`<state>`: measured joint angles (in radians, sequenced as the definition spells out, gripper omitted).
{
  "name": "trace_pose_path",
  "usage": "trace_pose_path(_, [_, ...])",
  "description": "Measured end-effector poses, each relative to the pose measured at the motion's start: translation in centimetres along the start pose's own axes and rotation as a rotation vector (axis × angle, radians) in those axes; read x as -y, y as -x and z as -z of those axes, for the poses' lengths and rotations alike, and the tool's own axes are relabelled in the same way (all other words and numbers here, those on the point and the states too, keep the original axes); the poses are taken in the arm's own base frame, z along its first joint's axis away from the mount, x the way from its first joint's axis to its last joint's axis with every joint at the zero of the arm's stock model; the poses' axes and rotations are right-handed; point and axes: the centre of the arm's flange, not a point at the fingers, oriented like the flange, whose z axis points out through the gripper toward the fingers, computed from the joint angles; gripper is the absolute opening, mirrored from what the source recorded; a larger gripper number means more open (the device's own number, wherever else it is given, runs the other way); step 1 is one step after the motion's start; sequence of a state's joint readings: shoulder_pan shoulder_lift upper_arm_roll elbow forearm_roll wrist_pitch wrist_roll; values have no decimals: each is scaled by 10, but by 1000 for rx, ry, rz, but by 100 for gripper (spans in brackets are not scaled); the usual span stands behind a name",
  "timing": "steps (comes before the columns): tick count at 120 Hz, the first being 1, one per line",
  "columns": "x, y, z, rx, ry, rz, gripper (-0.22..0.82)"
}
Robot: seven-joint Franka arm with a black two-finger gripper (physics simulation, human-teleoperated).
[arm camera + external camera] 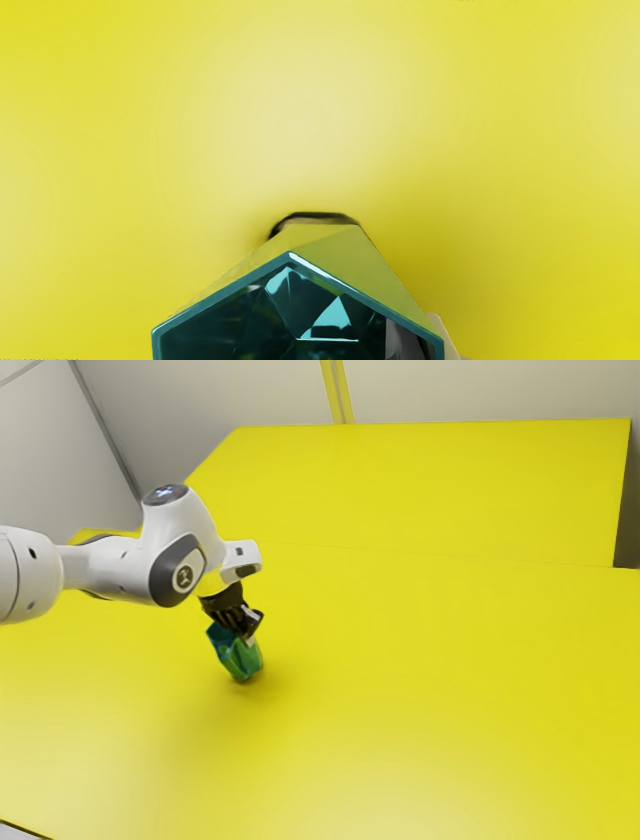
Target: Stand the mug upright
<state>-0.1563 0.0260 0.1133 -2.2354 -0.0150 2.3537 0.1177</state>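
- One arm [180, 550], white with dark joint covers, comes in from the exterior view's left, over a bright yellow table [400, 670]; our black gripper [243, 634] hangs at its end, pointing down at a slant.
- Exterior view: the mug [240, 660], faceted, teal and green, sits directly under the gripper, on the exterior view's left half of the table. It leans: mouth up and toward the exterior view's left, base low and toward the exterior view's right. Whether the base touches the table, we cannot tell.
- Exterior view, backdrop: a thin seam crosses the yellow; beyond it, a further yellow surface [430, 490], then a pale wall [490, 390] with an upright yellow strip [338, 390].
- Wrist view: we look into the mug's many-sided mouth. Teal rim, dark glossy inside with bright glints; outer facets take on a yellow-olive cast.
- Wrist view, grip: one finger [402, 342] inside the mouth, the other finger [444, 335] outside. The gripper is closed on the mug's side wall, fingers parted by little more than that wall.
- Wrist view, far end: a dark curved band edges the mug's base; shadow or base edge, we cannot tell. Softer shading lies on the table beside it.
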Motion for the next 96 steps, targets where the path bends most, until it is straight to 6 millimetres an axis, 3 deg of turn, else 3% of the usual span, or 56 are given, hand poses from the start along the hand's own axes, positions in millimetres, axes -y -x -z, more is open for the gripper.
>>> trace_pose_path(33, [-5, -1, -9, 14, 8, 98, -17])
trace_pose_path(67, [3, 0, -5, 16, 13, 175, 32])
trace_pose_path(96, [-2, -21, 44, -5, 20, 191, 51])
